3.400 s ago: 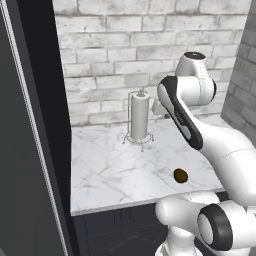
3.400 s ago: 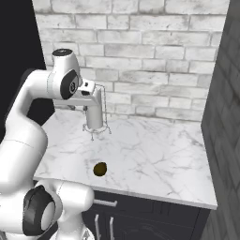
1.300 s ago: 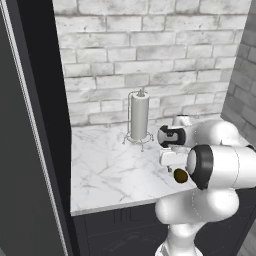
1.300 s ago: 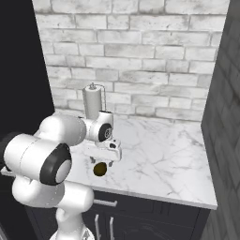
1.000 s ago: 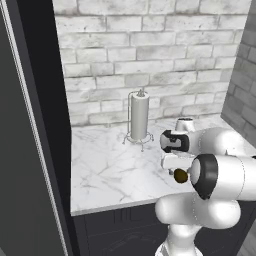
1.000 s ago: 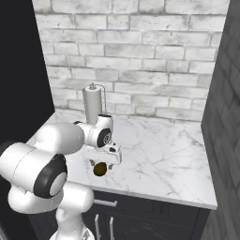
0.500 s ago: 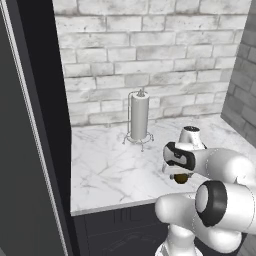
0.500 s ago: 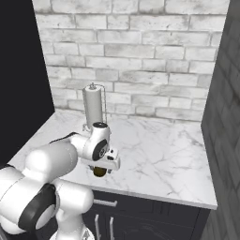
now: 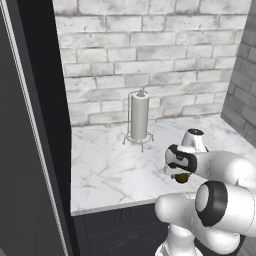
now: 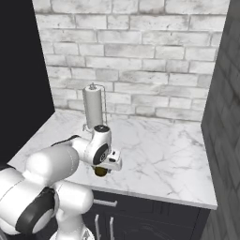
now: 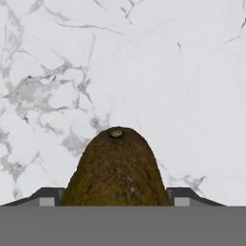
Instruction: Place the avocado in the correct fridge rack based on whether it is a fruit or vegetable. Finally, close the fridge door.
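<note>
While the arm stood raised near the back wall a few seconds ago, with the fruit lying alone near the counter's front edge, it has since folded down and the dark two-finger gripper (image 11: 115, 197) now sits low over the small dark brown-olive oval avocado (image 11: 116, 168), which rests on the white grey-veined marble counter (image 9: 105, 170) close to its front edge. In the hand view the fruit rises between the two dark finger tips (image 11: 45, 196), one on each side of its widest part and very near its skin; whether the pads are pressing on it or only bracketing it cannot be told, so the grasp is best judged as about to close or just closing. That places the task at its first step: the avocado (image 10: 100, 171) is not yet lifted, and the trip to the fridge and the shutting of the door are all left. The skin looks finely pebbled and matte-brown with a pale stem scar on top, a rounded, tapering form that could slip from flat fingers if gripped off centre. Behind stands an upright grey paper-towel roll on a wire holder (image 9: 139, 116), well apart from the fruit, against a whitewashed brick wall (image 10: 140, 56).
</note>
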